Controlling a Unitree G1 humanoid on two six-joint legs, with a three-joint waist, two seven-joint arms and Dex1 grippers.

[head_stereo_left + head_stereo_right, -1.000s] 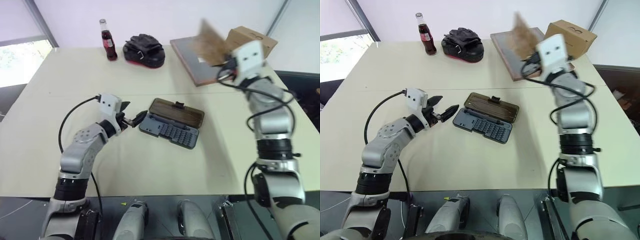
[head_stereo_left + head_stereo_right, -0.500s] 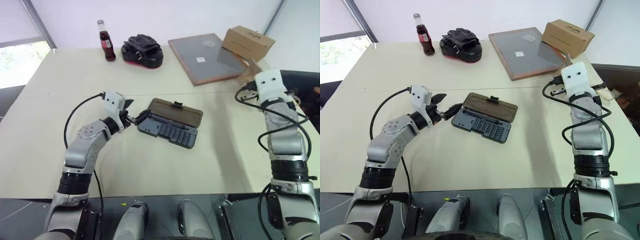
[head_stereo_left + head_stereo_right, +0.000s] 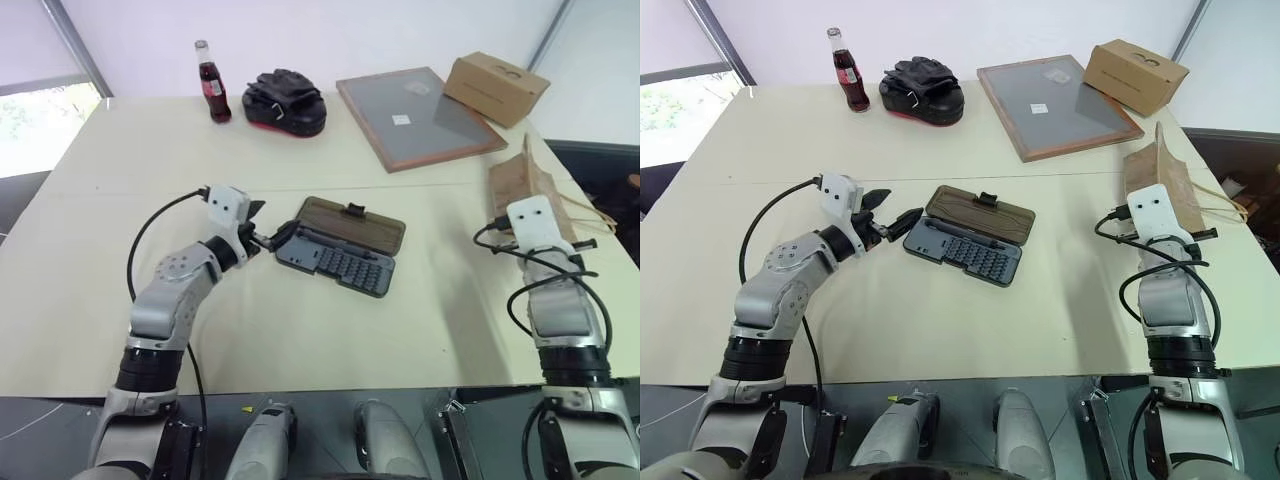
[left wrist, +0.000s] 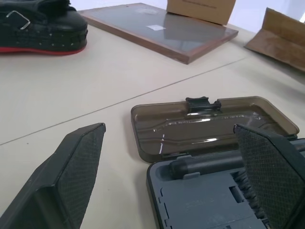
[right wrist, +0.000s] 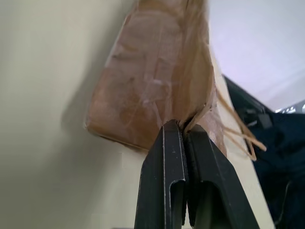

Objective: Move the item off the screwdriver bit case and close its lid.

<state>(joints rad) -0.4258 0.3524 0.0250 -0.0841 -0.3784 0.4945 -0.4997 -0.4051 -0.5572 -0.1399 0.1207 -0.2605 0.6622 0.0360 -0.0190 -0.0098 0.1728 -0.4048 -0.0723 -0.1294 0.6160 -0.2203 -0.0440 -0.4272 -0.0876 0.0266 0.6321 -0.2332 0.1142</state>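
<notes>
The two head views look forward and down from above over the whole table (image 3: 330, 340), taking in both arms, and share nearly the same scene with a slight sideways offset. The left wrist view sits low and close over the table, facing across the open screwdriver bit case (image 4: 209, 191) toward the far edge. The right wrist view looks along its pincer (image 5: 183, 131), pressed close against the paper bag (image 5: 152, 86), which the head views also show near the table's right edge.

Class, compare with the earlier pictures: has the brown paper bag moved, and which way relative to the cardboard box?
Yes. The paper bag, pinched in the right gripper, has come down from beside the cardboard box toward the table's right edge, nearer the robot.
</notes>
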